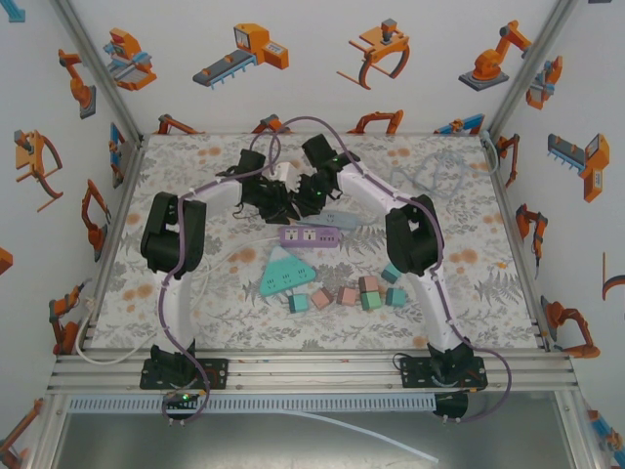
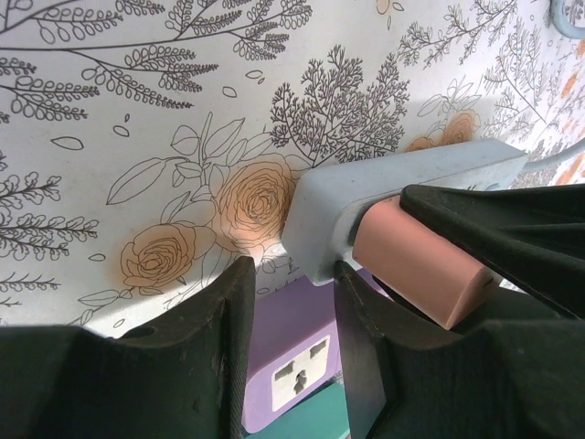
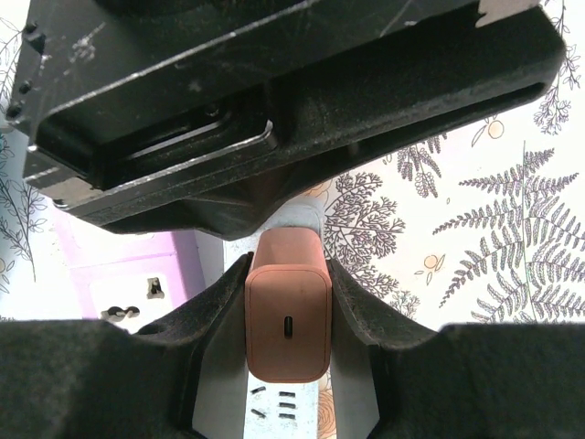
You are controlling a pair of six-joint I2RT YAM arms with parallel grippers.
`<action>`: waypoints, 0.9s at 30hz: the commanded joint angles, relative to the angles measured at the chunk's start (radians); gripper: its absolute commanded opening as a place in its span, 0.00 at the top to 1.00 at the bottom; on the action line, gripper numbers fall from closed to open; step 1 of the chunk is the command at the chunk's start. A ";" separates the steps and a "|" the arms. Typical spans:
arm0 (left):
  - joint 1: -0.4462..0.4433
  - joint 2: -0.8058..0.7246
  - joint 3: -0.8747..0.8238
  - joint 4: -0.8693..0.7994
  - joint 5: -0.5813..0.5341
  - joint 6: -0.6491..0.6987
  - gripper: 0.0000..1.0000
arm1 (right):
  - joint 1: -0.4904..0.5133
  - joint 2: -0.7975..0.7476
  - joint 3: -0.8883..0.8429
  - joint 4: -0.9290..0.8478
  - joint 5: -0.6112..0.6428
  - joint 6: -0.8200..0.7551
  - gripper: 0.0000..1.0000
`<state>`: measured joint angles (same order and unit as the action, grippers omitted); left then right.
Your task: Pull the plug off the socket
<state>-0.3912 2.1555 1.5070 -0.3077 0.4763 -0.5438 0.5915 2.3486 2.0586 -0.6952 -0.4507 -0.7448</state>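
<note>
A pale grey-blue socket strip (image 1: 337, 217) (image 2: 402, 174) (image 3: 228, 384) lies on the flowered table at centre back. A salmon-pink plug (image 2: 420, 265) (image 3: 287, 311) sits against its face. My right gripper (image 3: 287, 274) (image 1: 311, 193) is shut on the plug, one black finger on each side. My left gripper (image 2: 292, 274) (image 1: 276, 200) is partly open at the strip's end, the strip's corner between its fingertips (image 2: 352, 293). In the top external view the two wrists meet over the strip and hide the plug.
A purple socket strip (image 1: 311, 236) (image 2: 292, 366) (image 3: 137, 274) lies just in front of the grey one, with a teal one (image 1: 283, 274) nearer still. Several pink and teal blocks (image 1: 361, 293) sit at front centre. A grey cable loop (image 1: 435, 176) lies at back right.
</note>
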 commanded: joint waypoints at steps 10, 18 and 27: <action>0.032 0.150 0.048 -0.160 -0.210 -0.023 0.61 | -0.013 -0.024 0.071 0.023 -0.087 0.052 0.96; 0.047 0.173 0.060 -0.170 -0.206 -0.059 0.62 | -0.060 -0.072 0.025 0.213 -0.262 0.276 1.00; 0.054 0.155 0.058 -0.166 -0.185 -0.064 0.62 | -0.047 -0.134 -0.041 0.207 -0.179 0.239 1.00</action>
<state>-0.3687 2.2303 1.6150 -0.3931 0.5209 -0.6479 0.5407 2.2875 2.0411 -0.5079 -0.6262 -0.5236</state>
